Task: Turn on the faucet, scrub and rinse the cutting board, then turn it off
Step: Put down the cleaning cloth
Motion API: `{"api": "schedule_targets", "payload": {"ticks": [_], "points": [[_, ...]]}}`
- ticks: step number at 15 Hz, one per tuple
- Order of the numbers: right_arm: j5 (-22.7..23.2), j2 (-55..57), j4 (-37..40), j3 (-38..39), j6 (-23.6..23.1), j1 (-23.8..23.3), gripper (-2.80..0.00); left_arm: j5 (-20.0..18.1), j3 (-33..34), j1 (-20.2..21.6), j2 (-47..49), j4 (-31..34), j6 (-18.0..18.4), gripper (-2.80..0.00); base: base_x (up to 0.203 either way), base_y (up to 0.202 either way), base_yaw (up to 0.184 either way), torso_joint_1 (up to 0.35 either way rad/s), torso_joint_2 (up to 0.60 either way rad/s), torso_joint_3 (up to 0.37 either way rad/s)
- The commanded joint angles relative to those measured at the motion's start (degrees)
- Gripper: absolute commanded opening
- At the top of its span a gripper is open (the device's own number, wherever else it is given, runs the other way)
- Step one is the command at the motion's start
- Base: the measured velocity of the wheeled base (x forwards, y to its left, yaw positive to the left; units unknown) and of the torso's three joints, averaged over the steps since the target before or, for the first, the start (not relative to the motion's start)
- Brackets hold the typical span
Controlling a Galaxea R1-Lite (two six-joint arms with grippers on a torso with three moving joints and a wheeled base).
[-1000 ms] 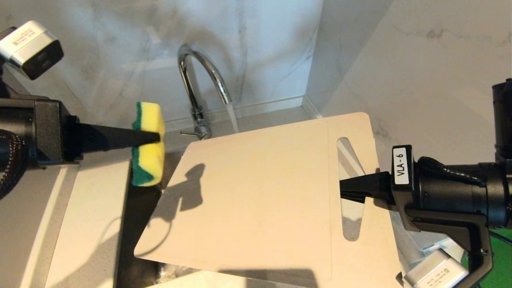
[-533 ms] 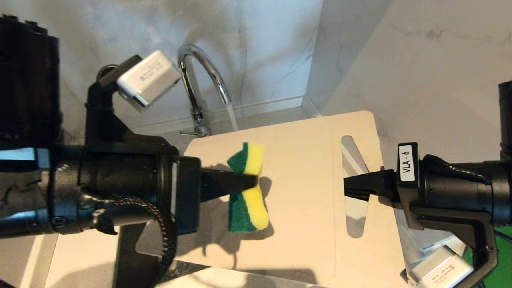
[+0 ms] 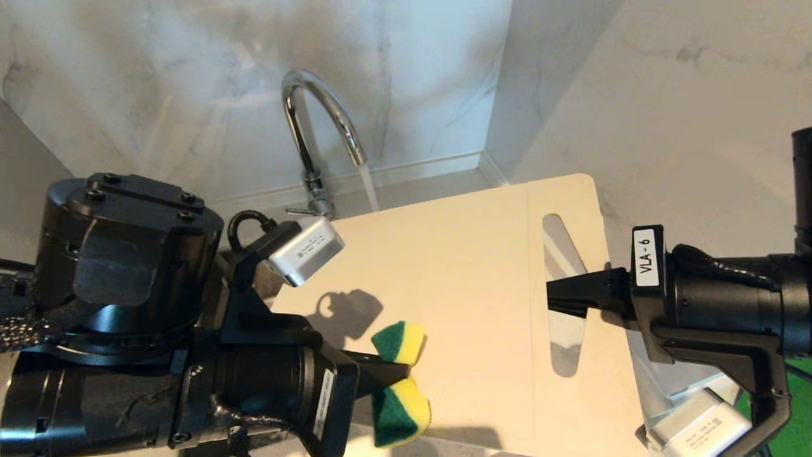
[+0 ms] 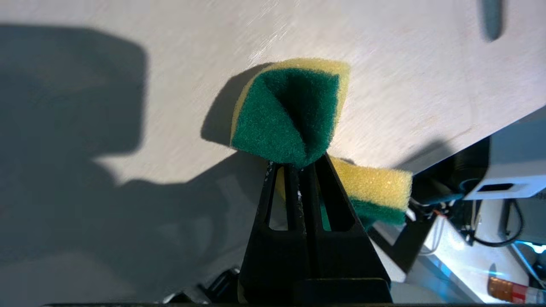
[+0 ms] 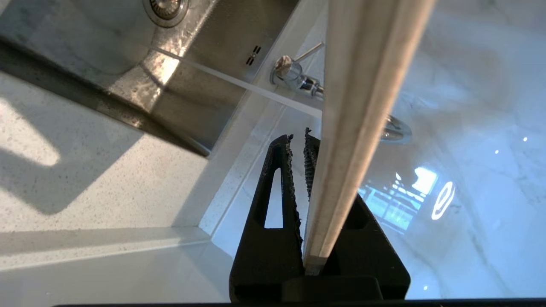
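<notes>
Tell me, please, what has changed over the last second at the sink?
The left hand, shut on the sponge, swung from the counter beside the sink onto the cutting board and then swept down its face toward the near edge. The right hand kept clamping the board at its slot, and the faucet kept running.

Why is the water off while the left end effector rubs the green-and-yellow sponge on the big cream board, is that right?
Not quite: the water is on. The head view shows a stream falling from the faucet behind the cutting board. The rest holds: the left end effector pinches the sponge against the board.
</notes>
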Motion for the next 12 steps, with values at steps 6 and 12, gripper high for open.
{"api": "schedule_targets", "payload": {"ticks": [6, 12], "points": [[0.22, -0.31, -0.07, 0.59, -0.74, -0.12, -2.80, -1.36, 10.96, 6.02, -9.75, -0.14, 2.74, -2.80, 0.000, 0.000, 0.000, 0.000, 0.00, 0.000], [0.30, -0.67, -0.07, 0.24, -0.74, -0.39, -2.80, -8.23, 17.15, 19.60, -13.72, -0.19, 6.97, -2.80, 0.000, 0.000, 0.000, 0.000, 0.00, 0.000]]}}
